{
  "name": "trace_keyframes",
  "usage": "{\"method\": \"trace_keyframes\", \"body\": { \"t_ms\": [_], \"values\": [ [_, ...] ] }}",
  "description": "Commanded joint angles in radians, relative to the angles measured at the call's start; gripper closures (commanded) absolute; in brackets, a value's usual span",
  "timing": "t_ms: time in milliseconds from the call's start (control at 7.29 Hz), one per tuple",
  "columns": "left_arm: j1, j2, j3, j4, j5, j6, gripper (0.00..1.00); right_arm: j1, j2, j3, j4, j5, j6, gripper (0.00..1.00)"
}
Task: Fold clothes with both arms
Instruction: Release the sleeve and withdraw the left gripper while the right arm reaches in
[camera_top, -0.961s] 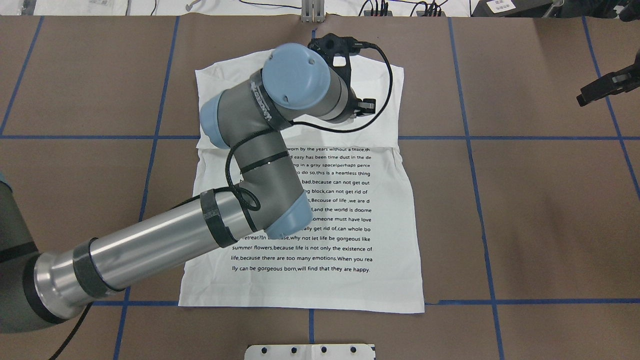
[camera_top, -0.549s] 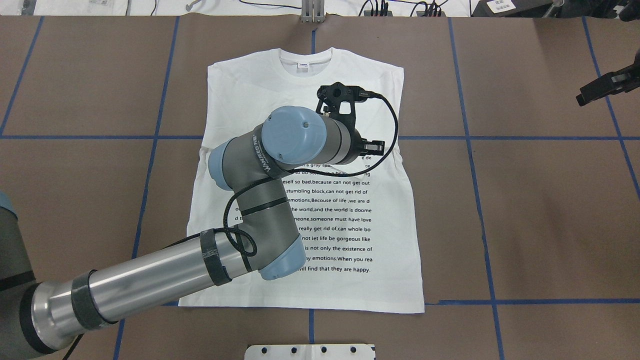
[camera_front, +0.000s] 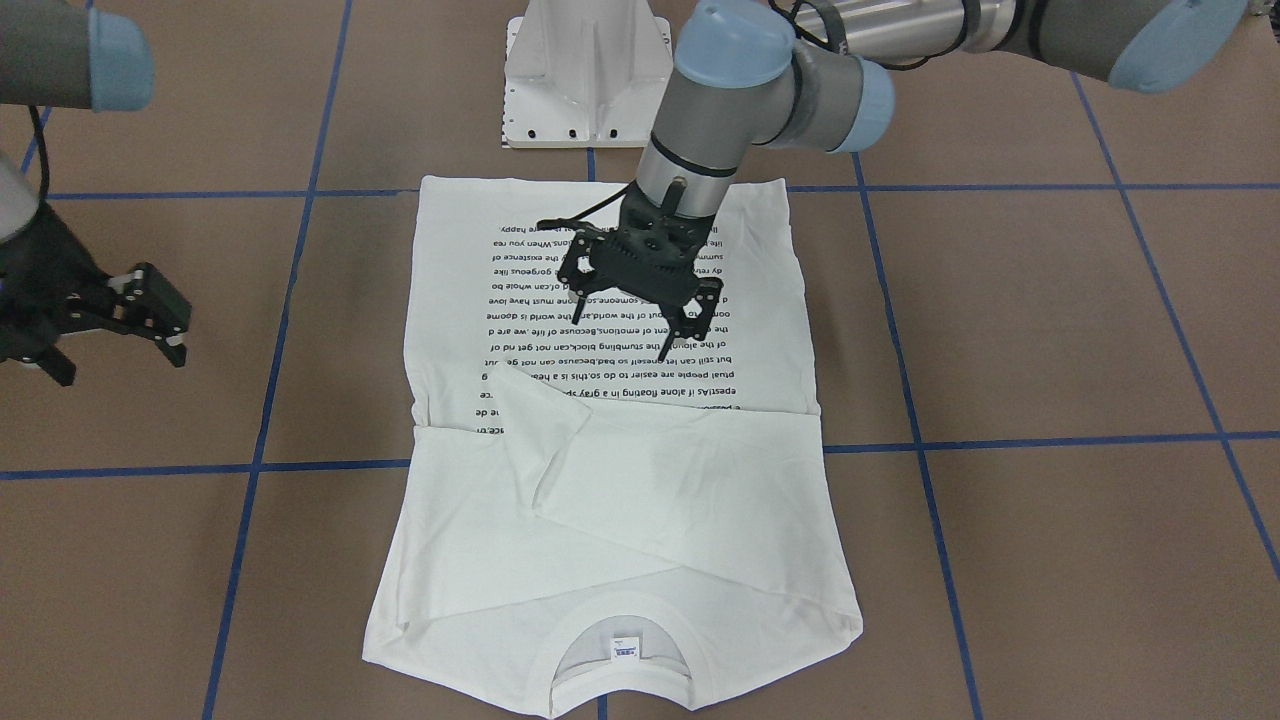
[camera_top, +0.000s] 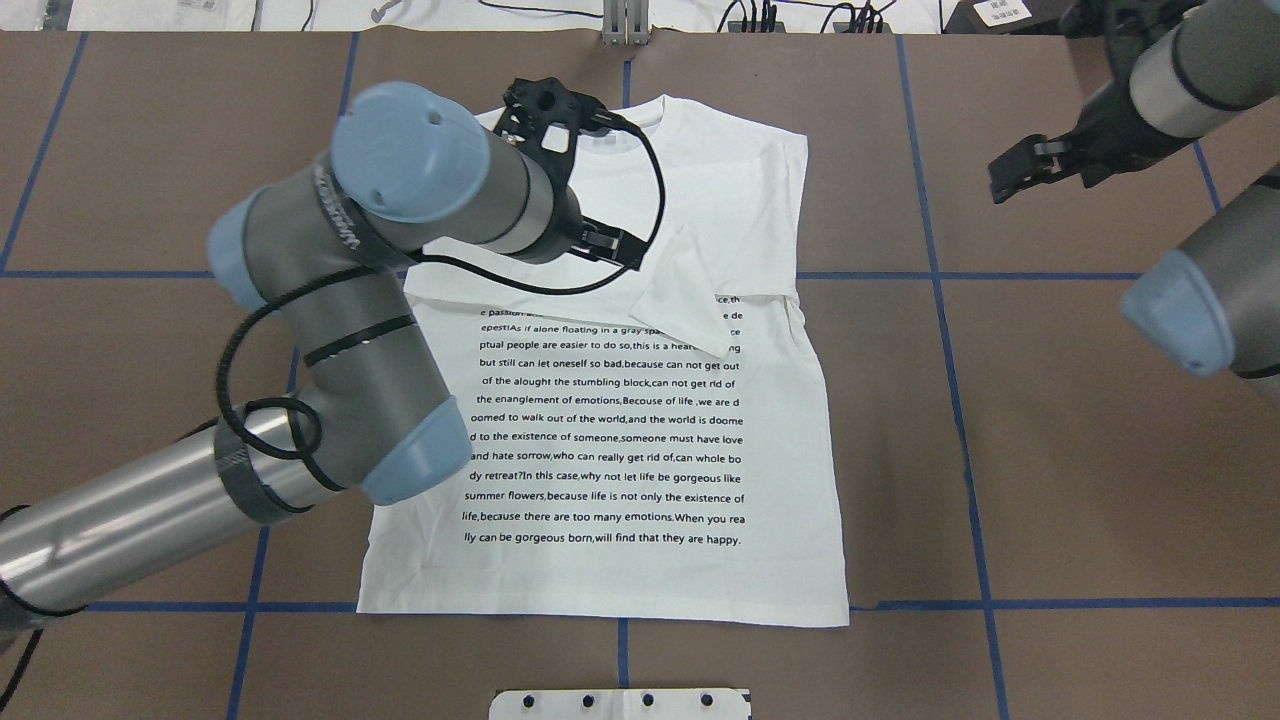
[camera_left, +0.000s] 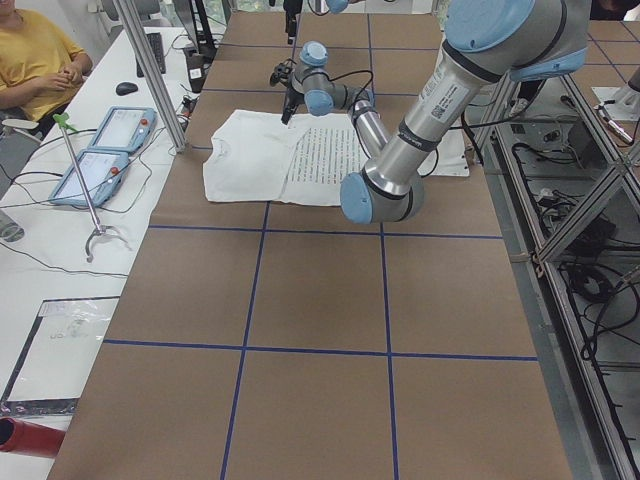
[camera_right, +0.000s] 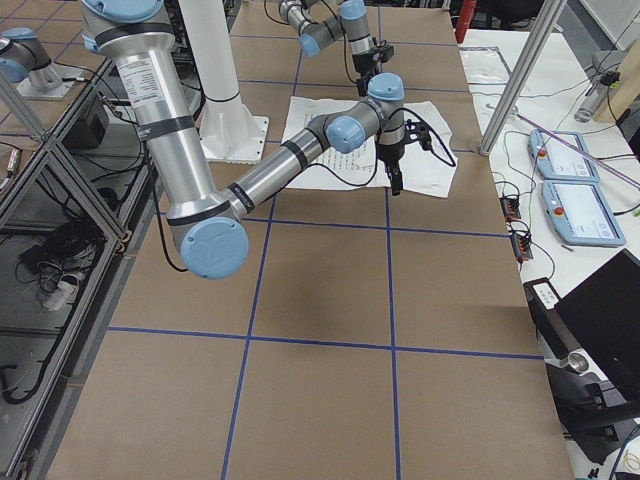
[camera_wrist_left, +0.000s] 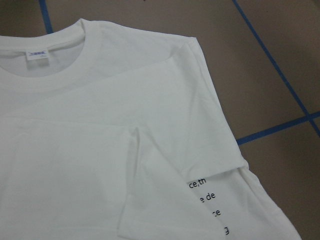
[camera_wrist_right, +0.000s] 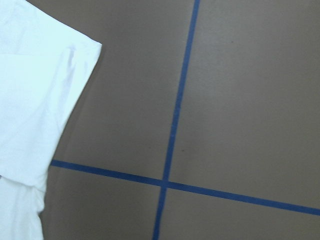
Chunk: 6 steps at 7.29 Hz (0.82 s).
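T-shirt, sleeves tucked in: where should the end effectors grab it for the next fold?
Probably the left hem corner and right hem corner, each from its outer side: the hem lies flat and uncovered nearest the robot; the folded sleeve thickens the chest.

The thin white cotton short-sleeved T-shirt (camera_top: 640, 560) bears a block of small black printed text (camera_top: 610, 430); its small collar label (camera_front: 626, 648) is white with blue marks. The flat brown table cover (camera_top: 1100, 450) carries a grid of blue tape lines (camera_top: 1100, 603). The 2 tubular arms, left arm (camera_top: 150, 520) and right arm (camera_top: 1195, 50), are silver-grey with light-blue joint caps (camera_top: 410, 150) and black cables (camera_top: 659, 190).
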Motion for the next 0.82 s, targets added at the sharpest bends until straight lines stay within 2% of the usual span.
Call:
{"method": "trace_keyframes", "body": {
  "t_ms": [0,137,275,412,686],
  "values": [
    [-0.155,0.114,-0.119,0.119,-0.082,0.281,0.0,-0.176,0.163,-0.047,-0.076,-0.125,0.214,0.0],
    [-0.239,0.195,-0.152,0.116,-0.157,0.408,0.0,-0.251,0.27,-0.088,-0.155,-0.208,0.304,0.0],
    [-0.316,0.258,-0.168,0.113,-0.208,0.548,0.0,-0.316,0.38,-0.169,-0.211,-0.277,0.367,0.0],
    [-0.374,0.292,-0.166,0.111,-0.236,0.671,0.0,-0.367,0.495,-0.316,-0.213,-0.317,0.432,0.0],
    [-0.396,0.311,-0.166,0.11,-0.264,0.704,0.0,-0.421,0.641,-0.549,-0.21,-0.394,0.489,0.0]
  ]
}}
